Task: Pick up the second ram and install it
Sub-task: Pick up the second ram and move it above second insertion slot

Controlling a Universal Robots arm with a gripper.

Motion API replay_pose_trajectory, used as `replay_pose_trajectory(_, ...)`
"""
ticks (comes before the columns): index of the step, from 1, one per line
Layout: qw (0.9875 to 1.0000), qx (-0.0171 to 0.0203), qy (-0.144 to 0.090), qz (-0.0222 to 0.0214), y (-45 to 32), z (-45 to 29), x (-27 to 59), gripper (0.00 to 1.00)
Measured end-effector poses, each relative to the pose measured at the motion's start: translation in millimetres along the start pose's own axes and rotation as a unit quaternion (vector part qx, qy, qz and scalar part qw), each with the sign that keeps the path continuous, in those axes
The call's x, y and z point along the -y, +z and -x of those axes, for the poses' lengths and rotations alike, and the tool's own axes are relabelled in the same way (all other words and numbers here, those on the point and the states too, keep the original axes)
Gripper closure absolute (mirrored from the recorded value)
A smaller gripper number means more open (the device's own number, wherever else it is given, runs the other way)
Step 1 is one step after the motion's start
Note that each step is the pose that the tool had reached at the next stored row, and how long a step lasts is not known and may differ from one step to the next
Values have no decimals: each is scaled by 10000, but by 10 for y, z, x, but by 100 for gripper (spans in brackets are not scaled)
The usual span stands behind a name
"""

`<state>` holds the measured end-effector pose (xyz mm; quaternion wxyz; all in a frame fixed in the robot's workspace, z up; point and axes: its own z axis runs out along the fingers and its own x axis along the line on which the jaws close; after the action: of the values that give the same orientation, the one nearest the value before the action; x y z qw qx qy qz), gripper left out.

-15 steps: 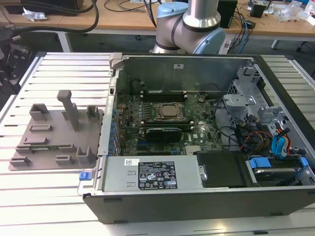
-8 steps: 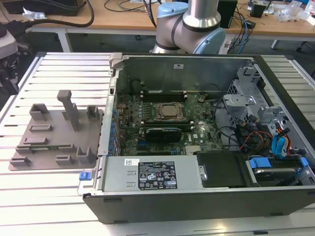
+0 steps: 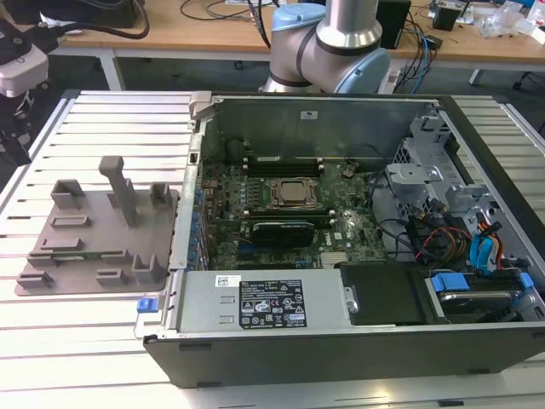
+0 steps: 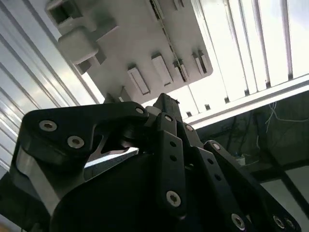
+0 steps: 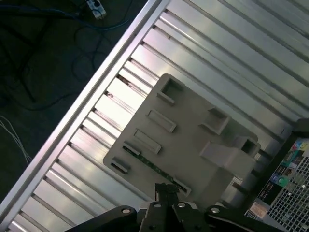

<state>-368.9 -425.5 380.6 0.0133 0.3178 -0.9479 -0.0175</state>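
The second ram [image 5: 150, 164] is a thin green stick lying in a slot of the grey holder tray [image 5: 193, 130]. In the exterior view the ram [image 3: 70, 254] shows along the tray's [image 3: 94, 230] near side, at the exterior view's left of the open computer case. My gripper [image 5: 167, 189] hangs above the tray's edge close to the ram, well clear of it, with its fingertips together and nothing between them. In the second wrist view the gripper [image 4: 166, 102] points at the tray [image 4: 125, 43].
The open computer case [image 3: 341, 341] lies on the slatted metal table [image 3: 102, 119], with motherboard [image 3: 281, 230], CPU socket [image 3: 294, 194], black slot rails [image 3: 277, 159] and cables [image 3: 477, 247] at the exterior view's right. Upright posts [image 3: 119, 183] rise from the tray. The table's edge [image 5: 91, 92] drops to a floor with cables.
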Motion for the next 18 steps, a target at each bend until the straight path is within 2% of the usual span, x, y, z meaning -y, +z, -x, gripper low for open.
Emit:
replay_pose_trajectory(1,9998,-7,-174,-2,0,0,0,90)
replay_pose_trajectory(2,9991,-17,-419,-5,0,0,0,90)
replay_pose_trajectory(4,9974,-30,-723,-10,0,0,0,90)
replay_pose_trajectory(6,9950,-42,-1001,-14,0,0,0,90)
replay_pose_trajectory(8,9923,-51,-1237,-17,0,0,0,90)
replay_pose_trajectory(11,9856,-70,-1687,-24,0,0,0,90)
replay_pose_trajectory(12,9816,-80,-1908,-27,0,0,0,90)
replay_pose_trajectory(13,9783,-86,-2069,-29,0,0,0,90)
replay_pose_trajectory(14,9738,-95,-2272,-32,0,0,0,90)
replay_pose_trajectory(15,9690,-103,-2468,-34,0,0,0,90)
replay_pose_trajectory(16,9635,-111,-2674,-37,0,0,0,90)
replay_pose_trajectory(17,9587,-119,-2843,-40,0,0,0,90)
replay_pose_trajectory(18,9523,-127,-3049,-42,0,0,0,90)
